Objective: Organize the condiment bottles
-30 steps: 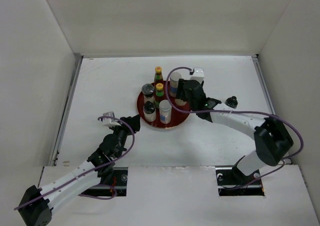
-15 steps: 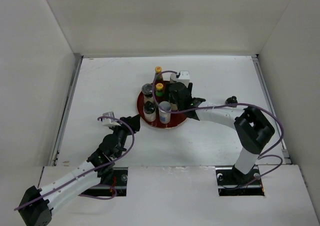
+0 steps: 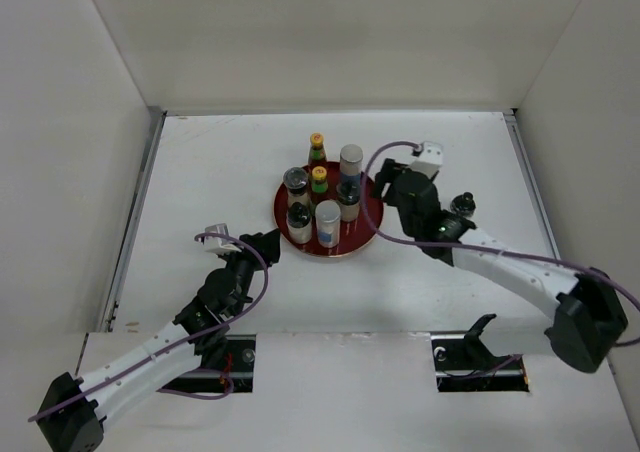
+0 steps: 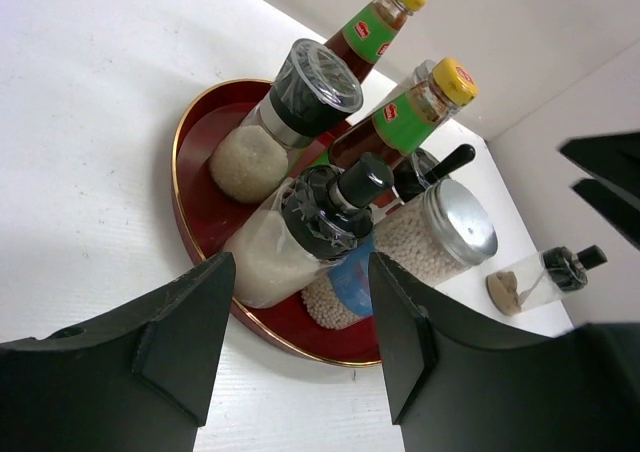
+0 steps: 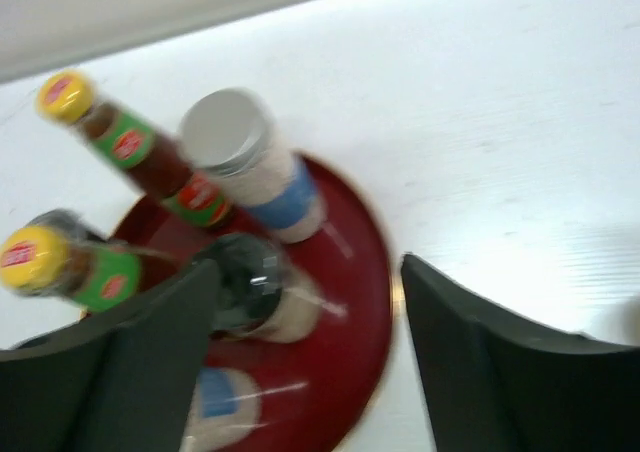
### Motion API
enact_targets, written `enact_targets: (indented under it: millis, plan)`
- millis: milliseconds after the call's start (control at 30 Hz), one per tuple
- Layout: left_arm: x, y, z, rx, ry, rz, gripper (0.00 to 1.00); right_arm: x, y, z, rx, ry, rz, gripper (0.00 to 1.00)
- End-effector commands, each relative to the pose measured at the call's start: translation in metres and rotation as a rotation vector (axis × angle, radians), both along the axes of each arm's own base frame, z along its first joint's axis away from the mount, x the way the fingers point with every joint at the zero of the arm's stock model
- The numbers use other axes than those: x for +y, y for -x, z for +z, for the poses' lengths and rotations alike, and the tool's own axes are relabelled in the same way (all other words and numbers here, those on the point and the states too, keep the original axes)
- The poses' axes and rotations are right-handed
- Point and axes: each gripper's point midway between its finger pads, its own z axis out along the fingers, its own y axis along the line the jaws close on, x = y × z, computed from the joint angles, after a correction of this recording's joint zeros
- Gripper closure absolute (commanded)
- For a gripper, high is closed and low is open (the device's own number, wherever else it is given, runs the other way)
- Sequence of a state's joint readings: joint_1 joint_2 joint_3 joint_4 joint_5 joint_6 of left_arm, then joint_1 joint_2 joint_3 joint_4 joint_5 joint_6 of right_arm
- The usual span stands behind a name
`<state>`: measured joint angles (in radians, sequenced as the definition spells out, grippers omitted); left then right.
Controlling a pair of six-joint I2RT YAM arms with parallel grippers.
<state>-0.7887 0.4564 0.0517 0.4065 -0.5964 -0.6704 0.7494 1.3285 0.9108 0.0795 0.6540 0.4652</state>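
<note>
Two yellow-capped sauce bottles (image 3: 319, 179) stand upright in the far half of the red tray (image 3: 360, 227), one behind the other. Five jars (image 3: 328, 217) crowd round them on the tray: two dark-lidded ones on the left, a silver-lidded one at the near edge, another silver-lidded one at the far right, and a dark-topped one between those two. A small jar (image 3: 462, 205) stands alone on the desk (image 3: 200, 172), well right of the tray and beyond the right arm. The right gripper (image 3: 388, 184) is just right of the tray, its fingers spread and pinching nothing. The left gripper (image 3: 262, 244) hangs over the desk near and left of the tray, also spread and empty, pointing at the bottles.
</note>
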Motion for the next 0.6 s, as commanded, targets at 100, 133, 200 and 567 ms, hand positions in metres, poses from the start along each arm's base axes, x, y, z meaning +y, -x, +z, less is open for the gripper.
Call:
enact_targets:
  millis: [100, 133, 200, 567]
  plan:
    - [-0.004, 0.0, 0.003, -0.01, 0.022, -0.016, 0.46, -0.112, 0.017, 0.0, -0.034, -0.015, -0.25, 0.38]
    - [-0.003, 0.0, 0.004, -0.014, 0.027, -0.011, 0.46, -0.13, 0.022, -0.005, -0.026, 0.003, -0.295, 0.37]
    - [-0.003, 0.0, 0.005, -0.015, 0.028, -0.008, 0.46, -0.164, 0.029, -0.018, 0.005, 0.041, -0.384, 0.31]
    - [-0.004, -0.001, 0.002, -0.01, 0.022, -0.01, 0.46, -0.203, 0.019, -0.061, 0.126, 0.053, -0.429, 0.06]
